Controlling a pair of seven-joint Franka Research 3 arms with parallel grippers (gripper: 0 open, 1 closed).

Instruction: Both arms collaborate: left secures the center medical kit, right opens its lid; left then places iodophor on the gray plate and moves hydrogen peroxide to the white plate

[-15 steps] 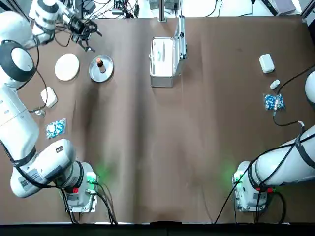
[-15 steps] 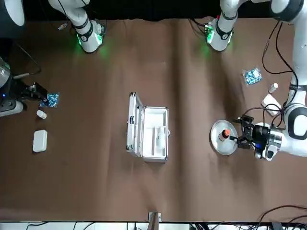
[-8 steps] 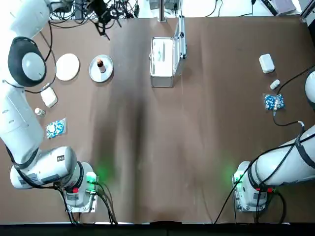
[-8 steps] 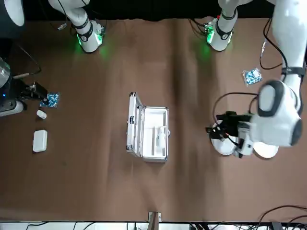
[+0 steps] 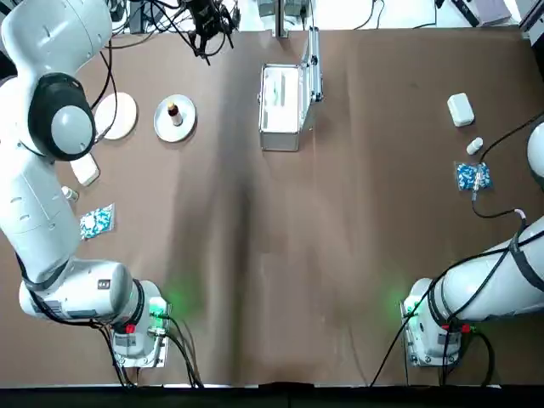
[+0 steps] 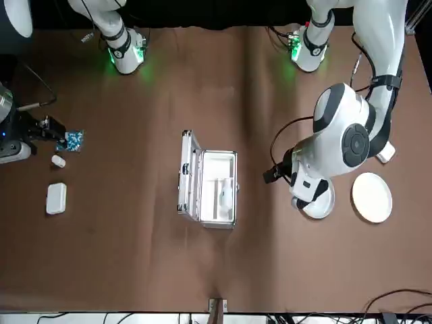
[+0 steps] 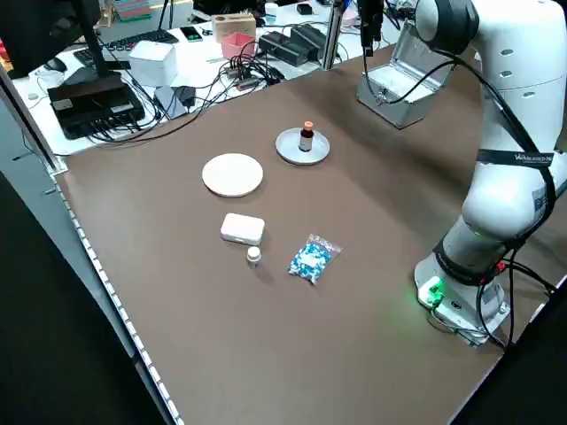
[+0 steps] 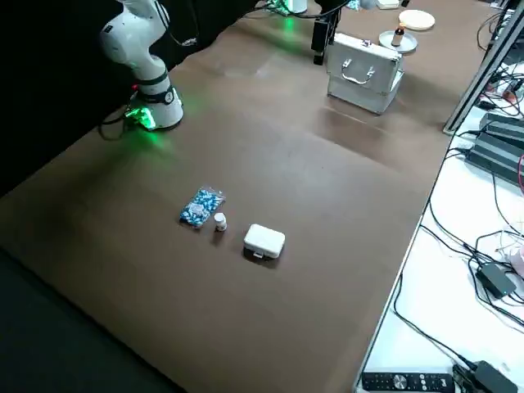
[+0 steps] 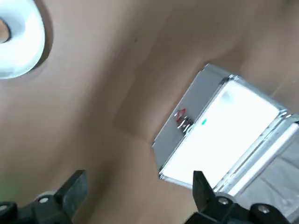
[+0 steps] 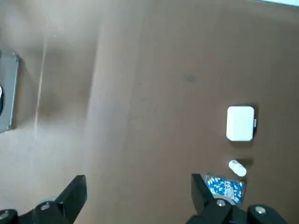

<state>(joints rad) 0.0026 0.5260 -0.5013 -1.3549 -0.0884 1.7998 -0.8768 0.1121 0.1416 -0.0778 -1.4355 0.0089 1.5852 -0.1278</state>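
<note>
Medical kit [image 5: 280, 100]: 4 o'clock from left gripper [image 9: 140, 176], seen from above; long axis 12–6
Left gripper: nearer, wide apart, empty
Right gripper [image 10: 139, 181]: idle off kit's right, wide, empty

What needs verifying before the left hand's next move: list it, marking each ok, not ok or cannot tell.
1. Medical kit open, lid raised: ok.
2. Iodophor upright on gray plate: ok.
3. White plate free to receive the hydrogen peroxide: ok.
4. Left hand open and unloaded, between gray plate and kit: ok.
5. Right hand open, away at the robot's right, clear of the kit: ok.
6. Hydrogen peroxide located: cannot tell.
</note>
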